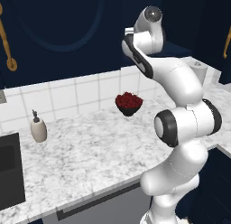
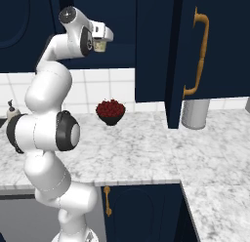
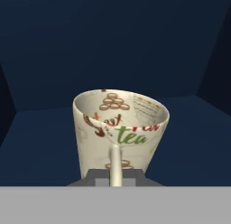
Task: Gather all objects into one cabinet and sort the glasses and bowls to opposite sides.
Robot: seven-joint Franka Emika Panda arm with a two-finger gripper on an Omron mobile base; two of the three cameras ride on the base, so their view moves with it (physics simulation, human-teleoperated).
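My gripper (image 2: 99, 40) is raised into the open navy wall cabinet and is shut on the cream patterned cup (image 2: 101, 46). In the hand view the cup (image 3: 119, 128) stands upright, mouth up, with brown and green "tea" print. The gripper (image 3: 115, 174) clamps its handle, both fingers outside the cup. The cup hangs just above the navy shelf (image 3: 189, 128) near the middle of the cabinet. The cabinet door (image 2: 215, 41) with the curved brass handle (image 2: 199, 53) stands open to the right. The orange cup, the grey-mauve cup and the striped bowl are out of view.
A dark bowl of red berries (image 2: 110, 110) sits on the marble counter (image 2: 146, 148) by the tiled wall. A pale canister (image 2: 195, 114) stands under the open door. A soap dispenser (image 1: 38, 128) and a sink (image 1: 9, 169) lie to the left.
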